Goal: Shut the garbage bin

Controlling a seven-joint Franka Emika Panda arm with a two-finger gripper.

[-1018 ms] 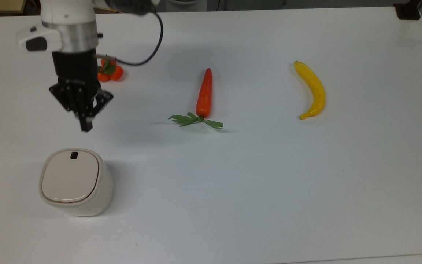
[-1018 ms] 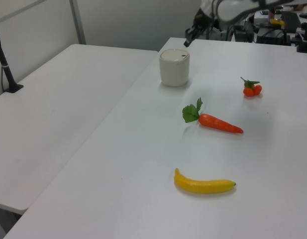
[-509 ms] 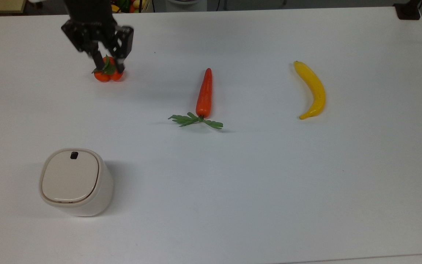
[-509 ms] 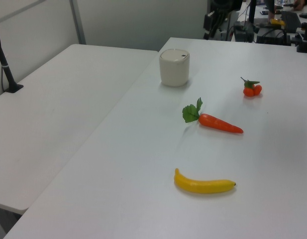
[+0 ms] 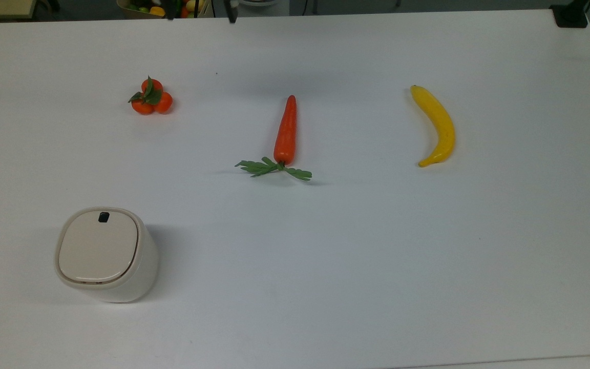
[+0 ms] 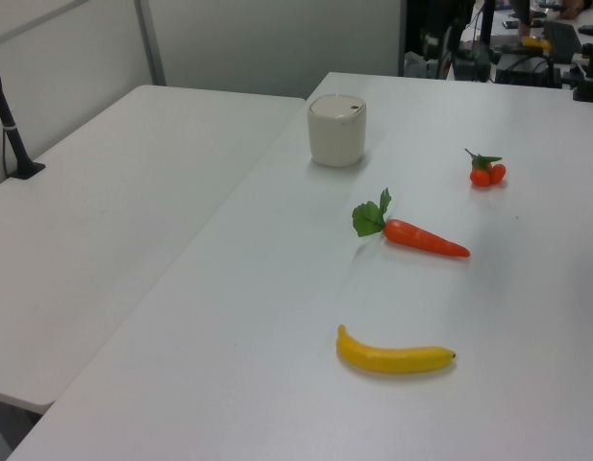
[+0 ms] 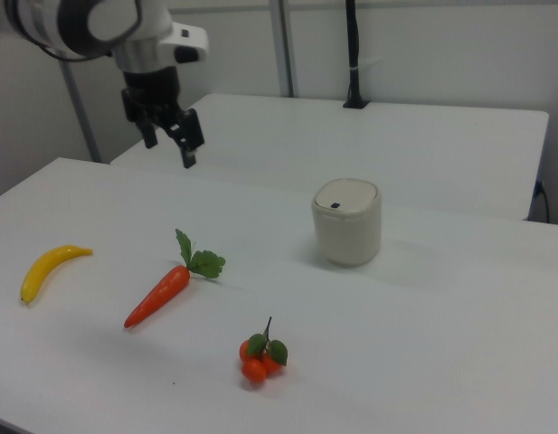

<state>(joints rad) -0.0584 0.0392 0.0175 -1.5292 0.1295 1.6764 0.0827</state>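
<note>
The garbage bin [image 5: 105,256] is a small cream-white tub at the top view's lower left. Its flat beige lid [image 5: 98,246] lies down flush, with the black mark [image 5: 103,217] on the far edge. The bin [image 6: 336,130] stands near the table's far end in the left view. In the right view the bin [image 7: 347,221] stands at centre right. My gripper [image 7: 170,152] hangs high above the table, well to the right view's left of the bin. It is open and holds nothing. Its fingertips [image 5: 232,14] just reach into the top view's upper edge.
A cluster of small tangerines [image 5: 151,97], a carrot [image 5: 286,130] with green leaves and a banana [image 5: 436,125] lie in a row across the white table [image 5: 356,266]. A second table [image 6: 113,211] adjoins it. A black post [image 7: 351,54] stands on that table.
The gripper rose from just beyond the bin and moved off toward the top view's upper edge. Its fingers went from shut to open. The bin and its lid stayed still.
</note>
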